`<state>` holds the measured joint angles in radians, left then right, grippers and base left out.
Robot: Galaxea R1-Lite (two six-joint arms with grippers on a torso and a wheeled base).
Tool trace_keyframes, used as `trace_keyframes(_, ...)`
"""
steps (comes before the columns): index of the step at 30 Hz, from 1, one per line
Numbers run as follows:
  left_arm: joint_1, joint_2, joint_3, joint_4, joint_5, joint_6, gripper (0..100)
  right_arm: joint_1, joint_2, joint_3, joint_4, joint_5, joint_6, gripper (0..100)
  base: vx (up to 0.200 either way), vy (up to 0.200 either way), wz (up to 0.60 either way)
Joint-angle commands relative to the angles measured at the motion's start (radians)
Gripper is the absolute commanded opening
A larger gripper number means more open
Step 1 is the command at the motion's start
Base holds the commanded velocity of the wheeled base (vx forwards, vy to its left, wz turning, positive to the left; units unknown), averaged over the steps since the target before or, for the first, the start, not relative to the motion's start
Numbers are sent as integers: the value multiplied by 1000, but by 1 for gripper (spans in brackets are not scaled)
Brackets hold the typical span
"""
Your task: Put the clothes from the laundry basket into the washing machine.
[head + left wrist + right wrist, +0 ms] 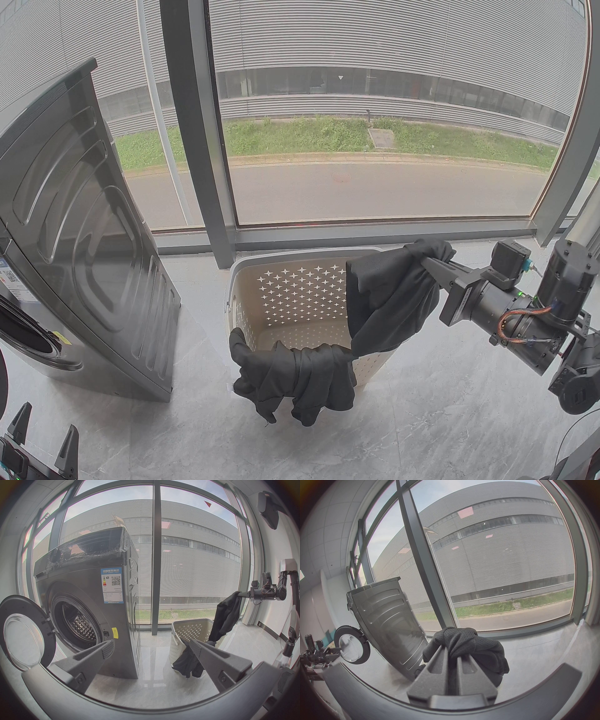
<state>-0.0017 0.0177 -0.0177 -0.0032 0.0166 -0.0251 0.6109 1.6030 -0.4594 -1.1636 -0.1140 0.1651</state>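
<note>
Holding a dark garment pinched above the laundry basket mid-frame, the right gripper is at the lift-out step. Next, I'd say, it needs a carry left to the washing machine (door open). The left gripper sits spread, lower left. Two garments, the second garment draped on the basket's rim; one basket, one machine.

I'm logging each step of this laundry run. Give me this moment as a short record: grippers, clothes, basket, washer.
right gripper: shut on the black garment, held above the basket's right side
left gripper: open, empty, low by the washing machine
dark cloth: hangs over the basket's front rim; same piece as the black garment or not, cannot tell
basket: standing to the right of the washing machine
door: swung open
drum: no clothes in the visible part
</note>
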Motion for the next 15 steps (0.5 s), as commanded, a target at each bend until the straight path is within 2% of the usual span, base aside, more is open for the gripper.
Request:
trace_keyframes(1, 0, -18, 16, 0, 0, -1, 100, 36, -103, -10, 27, -70, -22, 0, 0, 0, 0)
trace_keyframes(6, 0, -18, 16, 0, 0, -3, 100, 17, -124, 13, 30, -138, -50, 0, 0, 0, 0)
trace_keyframes(15, 0, -18, 16, 0, 0, 2, 100, 0, -129, 25, 35, -176, -52, 0, -200, 0, 0)
